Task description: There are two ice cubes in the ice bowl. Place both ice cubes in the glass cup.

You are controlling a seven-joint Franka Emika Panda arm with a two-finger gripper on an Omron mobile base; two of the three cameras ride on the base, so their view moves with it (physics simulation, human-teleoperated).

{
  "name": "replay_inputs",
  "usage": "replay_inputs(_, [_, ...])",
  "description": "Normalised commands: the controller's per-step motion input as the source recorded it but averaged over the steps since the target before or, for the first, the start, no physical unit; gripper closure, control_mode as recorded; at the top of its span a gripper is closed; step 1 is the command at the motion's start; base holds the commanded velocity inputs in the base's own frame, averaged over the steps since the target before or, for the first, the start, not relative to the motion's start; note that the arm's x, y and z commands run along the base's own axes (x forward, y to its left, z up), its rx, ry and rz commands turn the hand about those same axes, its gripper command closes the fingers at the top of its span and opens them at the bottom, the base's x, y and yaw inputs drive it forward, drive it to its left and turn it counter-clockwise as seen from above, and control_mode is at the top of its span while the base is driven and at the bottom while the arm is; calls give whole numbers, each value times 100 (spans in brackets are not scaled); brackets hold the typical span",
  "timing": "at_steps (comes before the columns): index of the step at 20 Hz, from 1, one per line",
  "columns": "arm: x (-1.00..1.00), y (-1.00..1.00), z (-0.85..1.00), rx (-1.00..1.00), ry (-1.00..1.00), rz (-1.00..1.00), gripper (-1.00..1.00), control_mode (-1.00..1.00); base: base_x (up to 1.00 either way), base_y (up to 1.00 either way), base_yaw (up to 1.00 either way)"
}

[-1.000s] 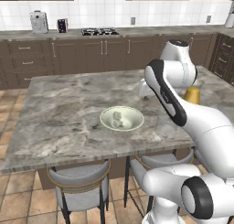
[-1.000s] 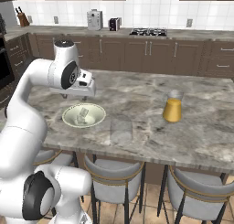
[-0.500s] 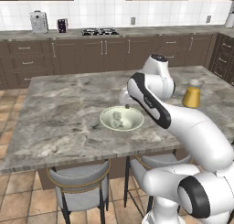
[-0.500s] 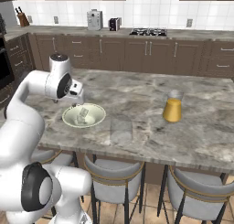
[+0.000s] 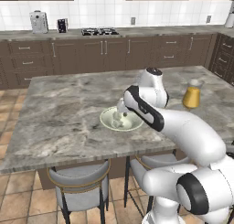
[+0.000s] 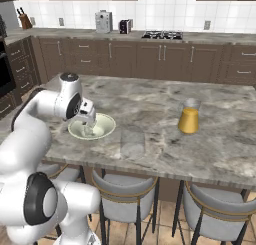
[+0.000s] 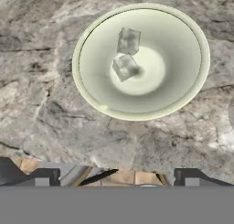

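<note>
Gripper (image 7: pixel 114 177) hovers over the ice bowl (image 7: pixel 91 95), fingers spread wide, nothing between them. Both ice cubes (image 7: pixel 125 66) lie touching near the bowl's centre, ahead of the fingertips in the hand view, so the grab looks like forward and straight down. Glass cup (image 6: pixel 132 141) stands just beside the bowl on the island counter (image 6: pixel 150 104).

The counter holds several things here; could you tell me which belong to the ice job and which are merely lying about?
Job:
- two ice cubes, both in the ice bowl
- ice bowl
- glass cup
- gripper, open above the bowl

Lying about:
- carafe of yellow-orange liquid
- stools
</note>
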Motion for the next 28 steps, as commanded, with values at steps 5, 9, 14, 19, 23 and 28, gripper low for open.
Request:
replay_inputs(5, [60,0,-40,0,2,-5,-100,-100,0,0,0])
replay_inputs(9, [63,0,-33,0,4,-5,-100,-100,0,0,0])
replay_inputs(14, [59,0,-38,0,4,-5,-100,-100,0,0,0])
replay_inputs(19, [6,2,-23,0,17,0,-100,-100,0,0,0])
replay_inputs(23, [0,18,-44,0,17,0,-100,-100,0,0,0])
replay_inputs(28, [7,25,-36,0,9,0,-100,-100,0,0,0])
